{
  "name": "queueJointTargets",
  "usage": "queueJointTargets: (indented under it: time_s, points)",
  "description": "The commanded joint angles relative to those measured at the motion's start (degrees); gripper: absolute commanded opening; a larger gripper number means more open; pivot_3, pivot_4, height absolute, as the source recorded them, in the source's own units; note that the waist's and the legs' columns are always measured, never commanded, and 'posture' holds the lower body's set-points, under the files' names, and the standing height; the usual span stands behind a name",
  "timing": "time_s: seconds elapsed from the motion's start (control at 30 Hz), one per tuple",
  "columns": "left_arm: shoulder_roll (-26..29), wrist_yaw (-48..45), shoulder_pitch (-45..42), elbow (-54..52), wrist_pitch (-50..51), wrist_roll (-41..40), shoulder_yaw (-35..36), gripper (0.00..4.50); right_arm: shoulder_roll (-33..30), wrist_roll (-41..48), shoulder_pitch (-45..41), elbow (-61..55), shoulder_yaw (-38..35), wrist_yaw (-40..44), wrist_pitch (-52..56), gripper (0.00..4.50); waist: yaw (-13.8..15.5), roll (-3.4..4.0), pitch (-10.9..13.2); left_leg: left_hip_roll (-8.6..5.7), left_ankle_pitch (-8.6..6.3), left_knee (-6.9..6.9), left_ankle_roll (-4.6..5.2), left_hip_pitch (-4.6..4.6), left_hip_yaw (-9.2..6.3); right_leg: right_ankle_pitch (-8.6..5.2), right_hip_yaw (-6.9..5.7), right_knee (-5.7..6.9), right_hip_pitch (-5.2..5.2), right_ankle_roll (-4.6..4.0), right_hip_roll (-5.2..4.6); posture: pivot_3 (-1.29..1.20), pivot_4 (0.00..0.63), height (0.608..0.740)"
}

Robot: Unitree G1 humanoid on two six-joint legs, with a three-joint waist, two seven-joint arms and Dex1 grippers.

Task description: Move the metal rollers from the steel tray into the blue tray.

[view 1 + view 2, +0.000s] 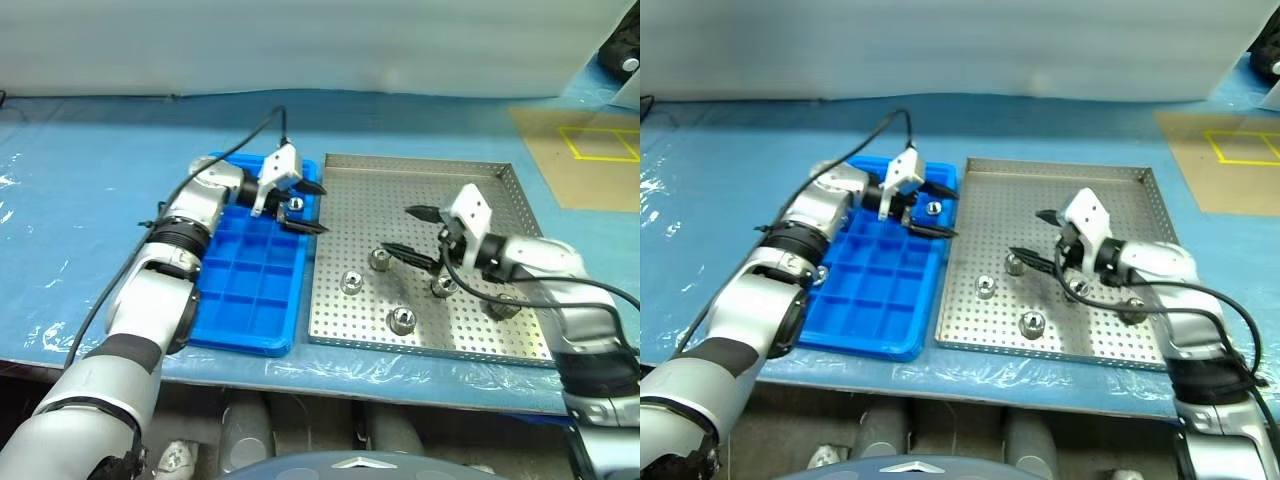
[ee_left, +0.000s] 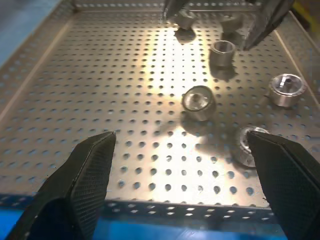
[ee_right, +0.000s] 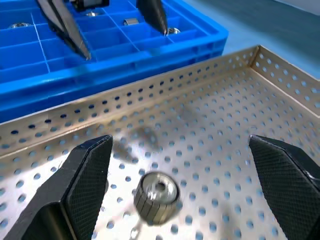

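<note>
The left gripper hangs over the far right edge of the blue tray, fingers spread wide and empty, pointing toward the steel tray. A roller lies in the blue compartment just between its fingers. The right gripper hovers over the middle of the steel tray, jaws also wide with nothing in them. Rollers are scattered on the perforated floor: one just beside the right gripper's lower finger, one nearer the blue tray, one near the front rim, others partly hidden under the right arm. The trays sit side by side on a blue table cover.
</note>
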Motion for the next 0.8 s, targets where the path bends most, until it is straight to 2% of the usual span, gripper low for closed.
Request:
queueJointTargets:
  time_s: [0.03,0.2,0.4,0.7,0.8]
  points:
    - [-0.5,-2.7,-2.4,1.8,-2.7,1.1,-0.3,4.41,-2.0,3.8,2.6,-7.5,-4.9,-0.9,2.8,4.50,-0.7,0.00,0.0,0.00,-0.02,0.04,0.03,0.01,0.01,0.00,-0.01,0.00,0.02,0.00,0.00,-0.42,0.150,0.740]
    - [-3.2,-4.3,-2.2,3.9,-5.1,2.6,-1.2,4.41,-2.5,7.6,6.1,-13.7,-6.6,-2.6,6.8,4.50,-1.4,0.00,0.0,0.00,-0.18,0.14,0.29,0.27,0.09,0.00,0.05,-0.04,0.28,0.00,-0.03,-0.45,0.150,0.740]
    - [-6.4,-4.1,-1.6,5.9,-6.7,5.6,-2.8,4.41,-2.1,13.3,6.2,-18.4,-7.2,-4.3,9.8,4.50,-2.3,0.00,0.0,-0.02,-0.27,0.21,0.44,0.33,0.17,0.00,0.11,-0.09,0.37,0.01,-0.08,-0.48,0.150,0.740]
    - [-8.0,-2.8,0.2,8.9,-13.3,13.2,-8.3,4.41,-4.0,14.7,7.5,-19.8,-7.2,-5.6,9.4,4.50,-2.6,0.02,0.0,-0.02,-0.36,0.15,0.59,0.34,0.26,0.00,0.17,-0.41,0.45,0.01,-0.08,-0.50,0.150,0.740]
    - [-8.3,-4.4,0.1,9.0,-13.4,13.3,-8.5,4.41,-4.4,14.1,8.1,-20.1,-6.9,-6.4,9.2,4.50,-2.9,0.02,0.0,-0.03,-0.41,0.01,0.65,0.77,0.37,0.00,0.21,-0.63,0.83,0.01,-0.09,-0.51,0.150,0.740]
